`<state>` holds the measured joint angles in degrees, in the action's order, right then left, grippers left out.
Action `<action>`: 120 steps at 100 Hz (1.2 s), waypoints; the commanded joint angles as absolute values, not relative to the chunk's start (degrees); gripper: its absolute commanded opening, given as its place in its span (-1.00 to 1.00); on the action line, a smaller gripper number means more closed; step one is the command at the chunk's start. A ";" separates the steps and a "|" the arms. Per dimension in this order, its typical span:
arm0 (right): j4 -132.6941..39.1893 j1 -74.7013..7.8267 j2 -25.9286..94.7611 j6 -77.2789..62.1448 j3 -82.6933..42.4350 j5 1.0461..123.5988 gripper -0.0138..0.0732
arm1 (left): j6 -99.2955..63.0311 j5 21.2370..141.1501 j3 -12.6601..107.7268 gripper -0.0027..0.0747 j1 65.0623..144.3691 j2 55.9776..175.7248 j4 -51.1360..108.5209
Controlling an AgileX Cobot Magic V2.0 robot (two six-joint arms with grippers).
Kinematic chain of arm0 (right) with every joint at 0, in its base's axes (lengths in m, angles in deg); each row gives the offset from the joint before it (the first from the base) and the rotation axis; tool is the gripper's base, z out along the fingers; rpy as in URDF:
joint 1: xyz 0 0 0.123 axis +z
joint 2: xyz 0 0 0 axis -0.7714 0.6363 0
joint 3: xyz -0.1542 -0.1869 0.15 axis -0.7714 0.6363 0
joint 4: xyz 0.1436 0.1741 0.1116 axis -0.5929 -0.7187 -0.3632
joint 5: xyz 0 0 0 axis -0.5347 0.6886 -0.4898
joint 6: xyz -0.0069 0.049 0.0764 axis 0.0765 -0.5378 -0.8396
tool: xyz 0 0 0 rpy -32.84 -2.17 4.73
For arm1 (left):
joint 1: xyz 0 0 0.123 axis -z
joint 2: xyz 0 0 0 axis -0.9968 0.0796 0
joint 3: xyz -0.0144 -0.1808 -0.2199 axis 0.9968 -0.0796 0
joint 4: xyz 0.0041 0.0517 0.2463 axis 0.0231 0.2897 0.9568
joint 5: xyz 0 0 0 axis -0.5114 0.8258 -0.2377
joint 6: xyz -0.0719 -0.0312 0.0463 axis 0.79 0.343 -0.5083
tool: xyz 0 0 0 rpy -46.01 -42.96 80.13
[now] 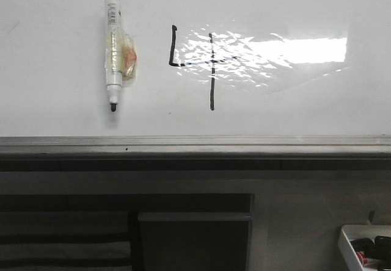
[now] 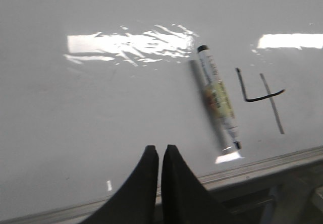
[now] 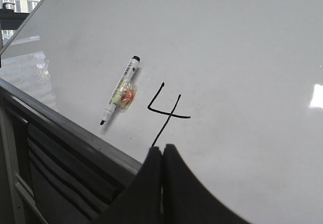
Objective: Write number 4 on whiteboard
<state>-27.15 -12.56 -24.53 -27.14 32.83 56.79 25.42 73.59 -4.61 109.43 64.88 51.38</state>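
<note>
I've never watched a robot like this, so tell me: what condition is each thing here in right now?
Thin black hand-drawn number 4: fully drawn, open-topped.
Large glossy white whiteboard: flat, bright glare on it.
White marker pen with black tip: lying loose on the board, uncapped, beside the 4.
Left gripper: shut, holding nothing.
Right gripper: shut, holding nothing.

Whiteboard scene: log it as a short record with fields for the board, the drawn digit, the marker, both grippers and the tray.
board: large glossy white whiteboard with grey metal rim, bright light glare on it
digit: thin black hand-drawn number 4, open-topped, complete
marker: white marker pen with black tip lying on the board, left of the digit, uncapped, touched by neither gripper
left gripper: shut, empty
right gripper: shut, empty
tray: small white tray at lower right, off the board, holding dark items
</note>
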 commanded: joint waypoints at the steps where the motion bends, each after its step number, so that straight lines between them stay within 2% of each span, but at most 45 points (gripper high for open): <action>1: -26.53 -12.89 -24.49 -26.67 31.34 52.07 -0.82 | 25.30 69.69 -5.93 -0.98 104.93 62.82 51.64; 20: -26.53 -12.89 -24.49 -26.67 31.34 52.07 -0.82 | 25.40 69.69 -11.06 -0.98 93.48 57.60 53.01; 41: -26.53 -12.89 -24.49 -26.67 31.34 52.07 -0.82 | 25.70 74.65 -11.06 -0.98 85.63 56.35 55.45; 60: -26.53 -12.89 -24.49 -26.67 31.34 52.07 -0.82 | 26.00 83.70 -11.06 -0.98 85.27 56.27 55.45; 120: -26.53 -12.89 -24.49 -26.67 31.34 52.07 -0.82 | 26.00 83.68 -11.05 -0.98 85.27 56.27 55.35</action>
